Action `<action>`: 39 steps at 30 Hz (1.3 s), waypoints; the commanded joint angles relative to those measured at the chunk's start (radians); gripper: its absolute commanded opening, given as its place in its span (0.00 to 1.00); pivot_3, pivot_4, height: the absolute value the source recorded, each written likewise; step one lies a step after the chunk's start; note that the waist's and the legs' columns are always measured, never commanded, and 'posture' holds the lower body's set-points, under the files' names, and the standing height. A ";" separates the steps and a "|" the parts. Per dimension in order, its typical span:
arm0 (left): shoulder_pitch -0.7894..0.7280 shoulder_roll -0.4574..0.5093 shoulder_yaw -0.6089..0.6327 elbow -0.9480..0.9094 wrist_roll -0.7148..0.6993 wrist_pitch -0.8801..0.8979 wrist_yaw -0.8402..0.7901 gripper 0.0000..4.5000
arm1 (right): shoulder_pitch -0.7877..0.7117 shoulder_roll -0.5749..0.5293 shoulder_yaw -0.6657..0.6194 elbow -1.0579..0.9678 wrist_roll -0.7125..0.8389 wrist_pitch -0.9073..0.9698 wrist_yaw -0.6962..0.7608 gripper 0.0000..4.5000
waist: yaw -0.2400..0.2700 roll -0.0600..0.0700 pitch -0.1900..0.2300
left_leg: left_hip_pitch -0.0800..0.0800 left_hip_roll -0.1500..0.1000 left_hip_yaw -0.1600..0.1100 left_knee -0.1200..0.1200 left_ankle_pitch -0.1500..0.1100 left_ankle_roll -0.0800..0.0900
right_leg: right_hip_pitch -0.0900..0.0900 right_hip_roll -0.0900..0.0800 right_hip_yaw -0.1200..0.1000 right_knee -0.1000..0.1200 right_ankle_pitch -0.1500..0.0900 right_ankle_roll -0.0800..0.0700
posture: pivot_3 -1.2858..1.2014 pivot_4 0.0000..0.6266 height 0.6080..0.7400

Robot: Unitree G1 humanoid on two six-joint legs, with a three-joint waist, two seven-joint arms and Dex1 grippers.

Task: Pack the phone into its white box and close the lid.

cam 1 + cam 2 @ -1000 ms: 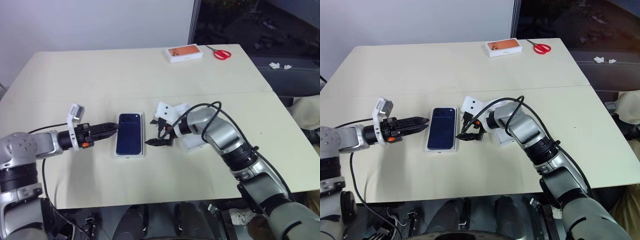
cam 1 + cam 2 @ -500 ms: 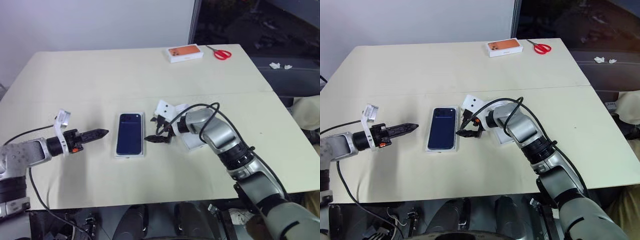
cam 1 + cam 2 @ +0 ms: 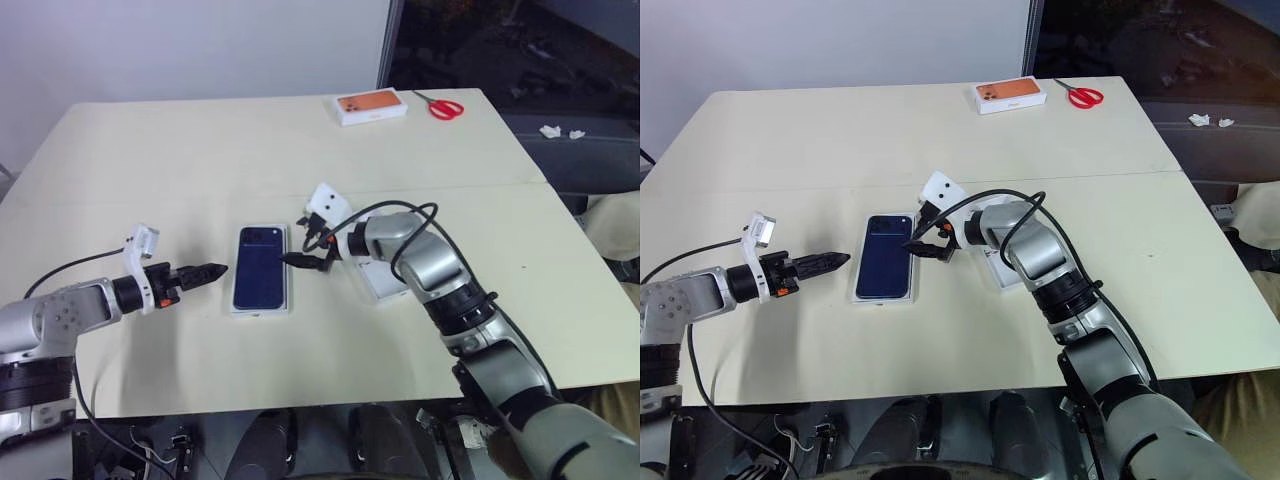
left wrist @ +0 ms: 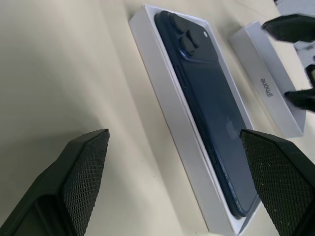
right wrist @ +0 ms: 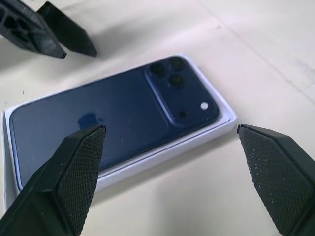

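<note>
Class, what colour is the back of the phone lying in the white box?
Dark navy blue; the phone in the white box shows best in the right wrist view.

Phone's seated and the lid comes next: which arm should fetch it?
Right. The lid lies close by the open right gripper, right of the white box; the left gripper sits across the phone from it.

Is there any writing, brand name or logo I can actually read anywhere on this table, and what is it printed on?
"iPhone": on the side of the lid, which lies beside the white box.
A faint logo mark, no letters: on the back of the phone, which lies in that box.
The box with an orange phone picture at the far edge: any print is too small to read.
The scissors: no lettering can be made out.
</note>
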 commanded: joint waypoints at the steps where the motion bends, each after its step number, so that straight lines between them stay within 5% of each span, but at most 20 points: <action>1: -0.031 -0.015 0.031 -0.037 -0.055 0.038 0.007 0.70 | 0.005 0.006 0.002 -0.042 0.008 -0.013 0.013 0.81 | 0.000 0.000 0.000 | 0.000 0.000 0.000 0.000 0.000 0.000 | 0.000 0.000 0.000 0.000 0.000 0.000 | 0.52 0.24 1.00; 7: -0.058 -0.062 -0.006 -0.063 -0.047 0.036 0.054 0.03 | 0.031 0.047 0.034 -0.067 0.005 0.001 0.002 0.14 | -0.001 0.000 0.000 | 0.000 0.000 0.000 0.000 0.000 0.000 | 0.000 0.000 0.000 0.000 0.000 0.000 | 0.52 0.24 1.00; 8: -0.060 -0.073 -0.017 -0.066 -0.044 0.032 0.059 0.00 | 0.034 0.053 0.038 -0.069 0.002 0.002 -0.002 0.02 | -0.002 0.000 0.000 | 0.000 0.000 0.000 0.000 0.000 0.000 | 0.000 0.000 0.000 0.000 0.000 0.000 | 0.52 0.24 1.00; 24: 0.011 -0.132 -0.295 -0.132 0.071 -0.036 0.056 0.00 | 0.024 0.022 0.010 -0.024 -0.021 -0.011 -0.038 0.01 | 0.002 0.001 -0.001 | 0.002 0.000 0.000 0.000 0.000 0.000 | 0.003 0.000 0.000 0.000 0.000 0.000 | 0.52 0.24 1.00; 39: -0.049 -0.084 -0.154 -0.085 0.085 -0.143 0.081 0.00 | 0.023 0.020 0.011 -0.007 -0.023 -0.023 -0.037 0.01 | -0.001 0.001 -0.001 | 0.003 0.000 0.000 0.000 0.000 0.000 | 0.003 0.001 0.000 0.000 0.000 0.000 | 0.52 0.24 1.00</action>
